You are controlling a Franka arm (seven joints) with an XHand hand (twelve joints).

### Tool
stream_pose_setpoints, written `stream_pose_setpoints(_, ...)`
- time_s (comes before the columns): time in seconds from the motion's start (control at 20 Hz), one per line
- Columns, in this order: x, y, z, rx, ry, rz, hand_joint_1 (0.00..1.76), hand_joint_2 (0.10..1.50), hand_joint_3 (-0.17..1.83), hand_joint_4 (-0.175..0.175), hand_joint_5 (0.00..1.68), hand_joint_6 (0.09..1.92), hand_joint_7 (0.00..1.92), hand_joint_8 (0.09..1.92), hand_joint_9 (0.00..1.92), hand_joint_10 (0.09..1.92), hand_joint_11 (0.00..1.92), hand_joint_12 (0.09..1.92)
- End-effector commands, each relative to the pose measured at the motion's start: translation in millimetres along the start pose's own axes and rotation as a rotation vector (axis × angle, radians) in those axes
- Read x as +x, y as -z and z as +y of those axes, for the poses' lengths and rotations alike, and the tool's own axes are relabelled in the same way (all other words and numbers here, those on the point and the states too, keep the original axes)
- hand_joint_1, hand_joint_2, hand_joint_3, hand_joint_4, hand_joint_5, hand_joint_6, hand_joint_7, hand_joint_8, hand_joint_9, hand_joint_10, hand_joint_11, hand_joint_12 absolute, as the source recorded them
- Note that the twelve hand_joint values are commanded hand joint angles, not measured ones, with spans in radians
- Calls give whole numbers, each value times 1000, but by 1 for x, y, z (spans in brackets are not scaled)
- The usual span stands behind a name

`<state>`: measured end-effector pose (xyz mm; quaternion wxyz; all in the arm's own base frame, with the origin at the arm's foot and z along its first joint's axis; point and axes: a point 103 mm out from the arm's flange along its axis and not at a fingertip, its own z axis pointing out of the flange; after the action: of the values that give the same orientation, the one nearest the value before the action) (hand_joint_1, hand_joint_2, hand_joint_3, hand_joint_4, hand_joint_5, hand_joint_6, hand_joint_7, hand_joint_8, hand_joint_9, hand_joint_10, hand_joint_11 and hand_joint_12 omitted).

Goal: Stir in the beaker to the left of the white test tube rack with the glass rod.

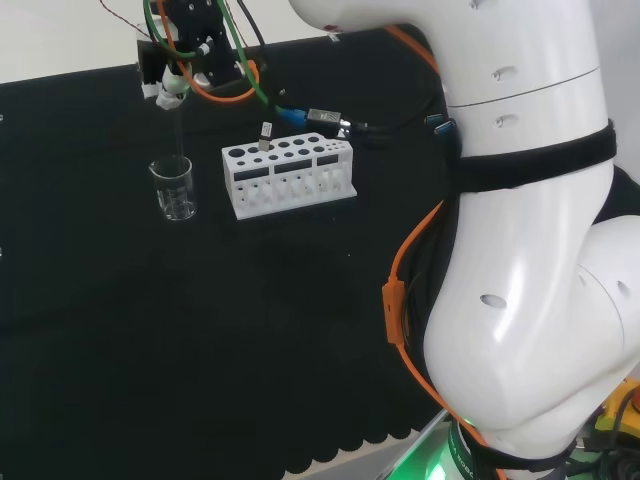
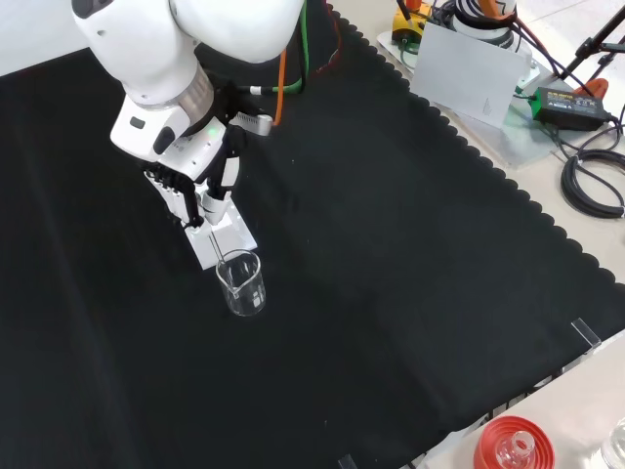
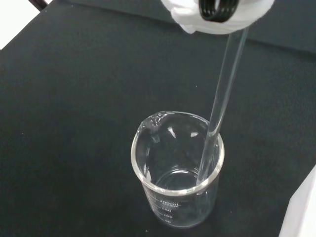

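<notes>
Clear glass beaker stands upright on the black cloth: straight cylindrical wall, rolled rim, small pouring spout, faint white graduation marks low on the side. Wrist view shows no liquid that I can make out; bottom looks bare, with bright reflections on the inner wall.

Glass rod, thin, straight and transparent, slants down from the hand into the beaker. Its lower end is inside, lying close to the inner wall on the side away from the spout. Whether the tip touches the bottom: cannot tell.

Head view: beaker just left of the white test tube rack, a short gap of cloth between them. Rack is a matte white block with rows of round holes on top and dark slots along its front face; one small grey piece stands in a hole near its left end. Rod is a faint vertical streak above the beaker, hard to follow.

Hand hangs directly above the beaker, black frame with white tips, green and orange cables looped in front of it. Fingers are curled in and pinch the rod's upper end; the contact itself is partly blurred in the wrist view.

Front view: beaker sits just below the hand, and the rack is mostly hidden behind hand and beaker. Cloth edge is scalloped. Red ribbed ring with a glass piece on it, cut off at the lower edge.
</notes>
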<state>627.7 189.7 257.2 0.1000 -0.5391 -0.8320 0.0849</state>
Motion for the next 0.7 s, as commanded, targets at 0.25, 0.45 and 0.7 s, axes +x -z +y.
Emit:
stream_pose_setpoints(0.25, 16, 9, -20, -17, 2, -12, 1429, 941, 89, -175, 1162, 303, 1258, 633, 1393, 649, 1545, 577)
stream_pose_setpoints(0.45, 21, 11, -23, -22, 8, -15, 1429, 941, 88, -175, 1162, 303, 1258, 633, 1393, 649, 1545, 577)
stream_pose_setpoints(0.7, 25, 13, -26, -32, 12, -19, 1429, 942, 87, -175, 1162, 304, 1258, 634, 1393, 649, 1546, 577)
